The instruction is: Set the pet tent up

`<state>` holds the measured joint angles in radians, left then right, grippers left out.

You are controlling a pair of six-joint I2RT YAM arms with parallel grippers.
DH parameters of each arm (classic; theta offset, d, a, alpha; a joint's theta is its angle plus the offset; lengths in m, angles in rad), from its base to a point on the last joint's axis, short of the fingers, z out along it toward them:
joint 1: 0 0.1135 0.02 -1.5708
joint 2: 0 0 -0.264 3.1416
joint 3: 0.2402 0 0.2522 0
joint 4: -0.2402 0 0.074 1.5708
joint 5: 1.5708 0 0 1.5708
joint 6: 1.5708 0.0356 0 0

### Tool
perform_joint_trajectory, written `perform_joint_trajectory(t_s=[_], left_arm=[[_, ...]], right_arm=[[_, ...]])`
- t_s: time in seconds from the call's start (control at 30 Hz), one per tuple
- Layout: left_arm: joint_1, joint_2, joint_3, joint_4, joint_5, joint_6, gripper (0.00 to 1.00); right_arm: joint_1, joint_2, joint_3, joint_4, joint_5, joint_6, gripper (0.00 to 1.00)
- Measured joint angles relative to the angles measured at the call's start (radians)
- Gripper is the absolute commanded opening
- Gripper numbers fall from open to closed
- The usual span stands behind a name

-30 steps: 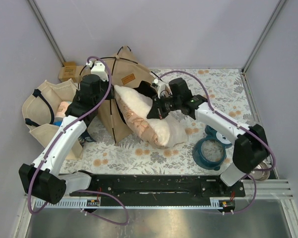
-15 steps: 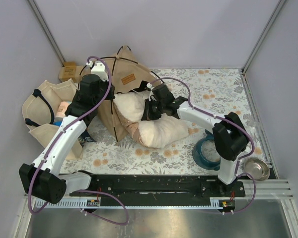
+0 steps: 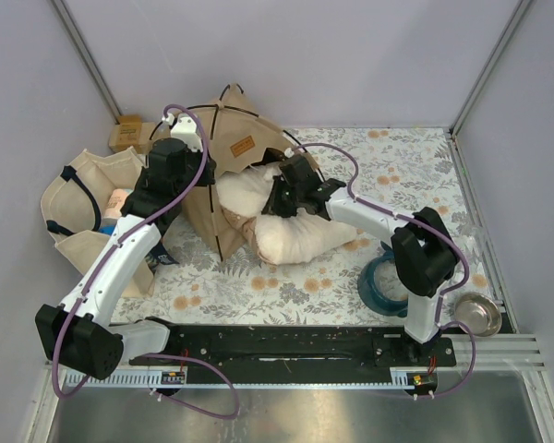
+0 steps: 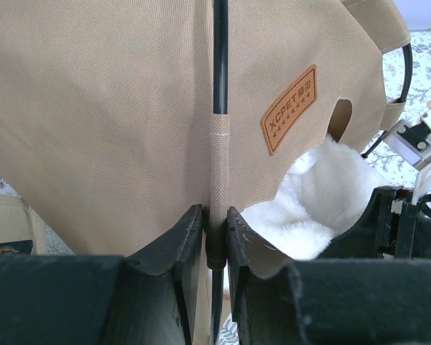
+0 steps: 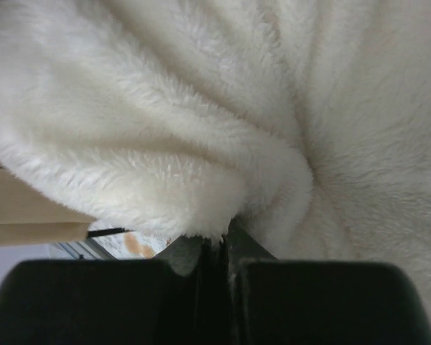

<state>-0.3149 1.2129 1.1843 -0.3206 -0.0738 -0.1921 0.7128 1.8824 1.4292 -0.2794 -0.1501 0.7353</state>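
a: at the table's (image 3: 406, 157) back-left corner, pet tent (image 3: 229, 125) half raised, mouth facing right. left gripper (image 4: 215, 233) pinched shut on its dark pole (image 4: 220, 57), at the foot of the woven sleeve.

b: and the right?

a: right gripper (image 5: 214, 248) clamped tight on a thin fold of the fluffy pillow (image 3: 300, 238). pillow part way into the mouth, most of it outside.

b: risks?

a: a harder push could shove the light tent toward the tote bag (image 3: 74, 194), or twist the pole out of the left pinch. the fluff fold may slip. from above i can't quite tell if the frame is fully sprung; if not, it could fold.
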Motion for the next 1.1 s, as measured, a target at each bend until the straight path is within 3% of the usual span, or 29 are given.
perform_joint_trajectory(t_s=[0.07, 0.3, 0.57, 0.8, 1.1], left_arm=[[0.0, 0.0, 0.0, 0.0, 0.002, 0.0, 0.24], [0.0, 0.0, -0.001, -0.001, 0.004, 0.0, 0.32], [0.0, 0.0, -0.005, 0.0, 0.004, 0.0, 0.5], [0.001, -0.002, -0.02, 0.0, 0.004, -0.006, 0.71], [0.002, -0.029, -0.041, 0.012, 0.005, -0.023, 0.83]], right_arm=[[0.005, 0.006, 0.023, 0.013, 0.01, 0.027, 0.04], [0.034, 0.141, 0.258, 0.047, 0.003, -0.034, 0.55], [0.043, -0.022, 0.08, 0.03, 0.064, -0.146, 0.97], [0.041, -0.283, -0.07, 0.018, 0.152, -0.182, 1.0], [0.028, -0.473, -0.29, -0.021, 0.423, -0.031, 0.99]])
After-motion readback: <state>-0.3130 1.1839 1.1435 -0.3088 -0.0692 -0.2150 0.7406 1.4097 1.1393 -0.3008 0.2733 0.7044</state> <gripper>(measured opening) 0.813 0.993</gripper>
